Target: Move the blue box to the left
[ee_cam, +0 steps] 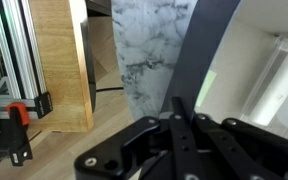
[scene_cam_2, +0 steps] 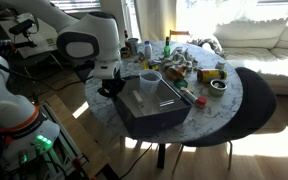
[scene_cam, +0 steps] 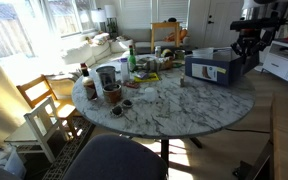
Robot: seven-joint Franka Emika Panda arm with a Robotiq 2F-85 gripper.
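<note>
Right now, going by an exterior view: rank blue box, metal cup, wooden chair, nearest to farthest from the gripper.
1. blue box: at the arm's end of the table, right beside the gripper.
2. metal cup: across the tabletop, among the clutter.
3. wooden chair: off the table, past its far edge.
</note>
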